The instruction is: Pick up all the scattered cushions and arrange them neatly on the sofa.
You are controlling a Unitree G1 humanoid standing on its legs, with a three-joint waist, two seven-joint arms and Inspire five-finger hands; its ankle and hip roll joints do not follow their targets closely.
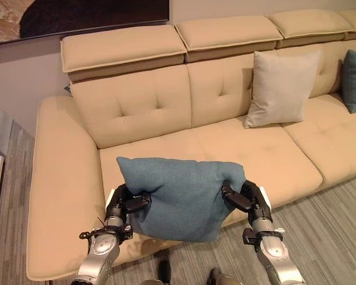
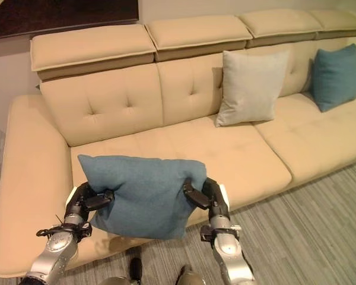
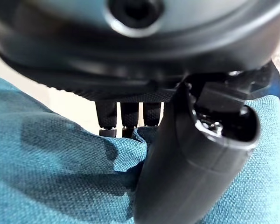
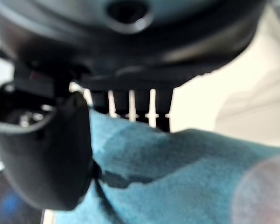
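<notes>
A blue cushion (image 1: 181, 196) hangs between both hands over the front edge of the tan sofa (image 1: 166, 107), above its left seat. My left hand (image 1: 123, 205) pinches the cushion's left side, thumb (image 3: 186, 158) on the cloth and fingers (image 3: 126, 119) behind it. My right hand (image 1: 247, 200) grips the cushion's right side the same way, thumb (image 4: 51, 149) pressed into the fabric. A light grey cushion (image 1: 282, 88) leans upright against the sofa's back. Another blue cushion (image 2: 335, 76) stands further right.
The sofa's wide left armrest (image 1: 62, 190) lies beside my left hand. Grey striped carpet (image 1: 320, 225) runs in front of the sofa. A dark framed picture (image 1: 77, 18) hangs on the wall behind.
</notes>
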